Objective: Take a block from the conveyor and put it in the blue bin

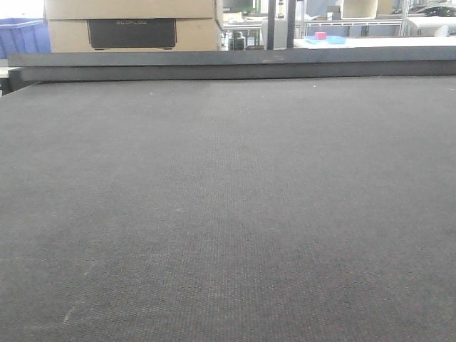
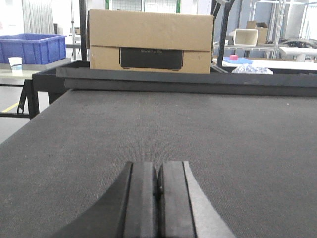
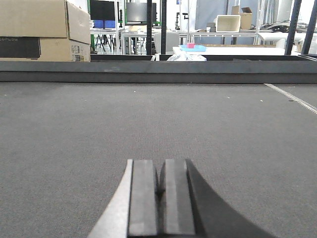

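Note:
The conveyor [image 1: 228, 214] is a wide dark grey woven belt with a raised dark rail along its far edge, and it fills all three views. No block shows anywhere on the belt. A blue bin [image 2: 32, 47] stands on a table beyond the belt's far left corner, and its corner also shows in the front view as the blue bin [image 1: 21, 35]. My left gripper [image 2: 158, 166] hovers low over the conveyor [image 2: 198, 129], shut, with nothing between its pads. My right gripper [image 3: 160, 163] is likewise shut and empty over the conveyor [image 3: 158, 119]. Neither gripper appears in the front view.
A large cardboard box [image 2: 148, 42] stands just behind the far rail. On a white table further back lies a small pink object [image 3: 190, 45] on a light blue tray [image 3: 193, 48]. A paper cup [image 2: 15, 63] sits by the blue bin. The belt's left edge [image 2: 29, 129] drops to the floor.

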Robot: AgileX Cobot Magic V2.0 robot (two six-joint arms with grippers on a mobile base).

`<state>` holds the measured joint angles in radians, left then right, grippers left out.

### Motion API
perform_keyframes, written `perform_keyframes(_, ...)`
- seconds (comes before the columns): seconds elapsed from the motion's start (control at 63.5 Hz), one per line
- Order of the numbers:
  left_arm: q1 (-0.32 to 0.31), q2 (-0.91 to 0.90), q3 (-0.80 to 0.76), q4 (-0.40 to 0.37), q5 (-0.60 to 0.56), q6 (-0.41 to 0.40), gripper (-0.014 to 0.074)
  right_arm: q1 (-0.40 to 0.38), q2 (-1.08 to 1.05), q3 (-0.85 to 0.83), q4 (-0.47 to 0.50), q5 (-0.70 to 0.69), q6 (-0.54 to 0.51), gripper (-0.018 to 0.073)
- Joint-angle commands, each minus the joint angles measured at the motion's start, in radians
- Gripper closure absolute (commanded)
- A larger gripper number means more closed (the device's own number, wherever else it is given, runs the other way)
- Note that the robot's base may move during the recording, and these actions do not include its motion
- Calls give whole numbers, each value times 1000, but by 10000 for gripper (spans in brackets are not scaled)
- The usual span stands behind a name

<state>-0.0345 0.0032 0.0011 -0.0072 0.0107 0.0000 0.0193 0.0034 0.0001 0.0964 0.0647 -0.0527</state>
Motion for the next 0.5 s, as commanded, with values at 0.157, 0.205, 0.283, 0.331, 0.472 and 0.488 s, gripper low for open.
perform_keyframes(0.157,-7,-3,-1,-7,-90,0,707,-5,-3,0,-8,-19,-2,727)
perform_keyframes(0.205,-7,-3,-1,-7,-112,0,707,-5,-3,0,-8,-19,-2,727)
perform_keyframes(0.283,-7,-3,-1,-7,-139,0,707,-5,-3,0,-8,-19,-2,727)
perform_keyframes(0.331,-7,-3,-1,-7,-140,0,707,-5,-3,0,-8,-19,-2,727)
perform_keyframes(0.472,-7,-3,-1,-7,-140,0,707,-5,-3,0,-8,-19,-2,727)
perform_keyframes(0.488,-7,-3,-1,-7,-140,0,707,-5,-3,0,-8,-19,-2,727)
